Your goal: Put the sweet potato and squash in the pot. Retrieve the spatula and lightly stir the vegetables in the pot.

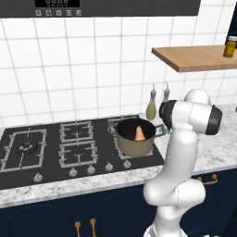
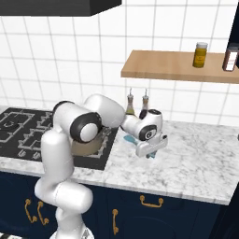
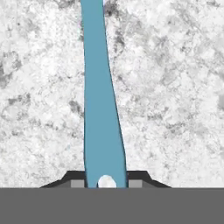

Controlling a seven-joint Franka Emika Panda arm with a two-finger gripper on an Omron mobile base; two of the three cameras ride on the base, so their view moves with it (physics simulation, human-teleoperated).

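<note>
Claw [image 3: 105, 183] was clenched on the spatula [image 3: 101, 109], low over the marble tabletop [image 3: 175, 87] right of the hob. Farther off, the pot [image 1: 135, 137] sat on a burner, holding an orange wedge, probably squash [image 1: 139, 133].

Marble counter [image 2: 200, 163] right of gripper [image 2: 150, 150] open; two bottles [image 2: 137, 106] behind; shelf [image 2: 177, 67] overhead

worktop [image 2: 196, 158]: white-grey marble over dark blue cabinets | hob [image 1: 28, 159]: black, set into worktop, left part | pot [image 1: 135, 137]: tan, on hob's right front burner | two bottles [image 2: 137, 106]: upright at tiled wall, beside hob | spatula [image 3: 101, 109]: teal, flat on marble right of hob | shelf [image 2: 177, 66]: wooden, above worktop, carries yellow jar [image 2: 200, 54]
</note>
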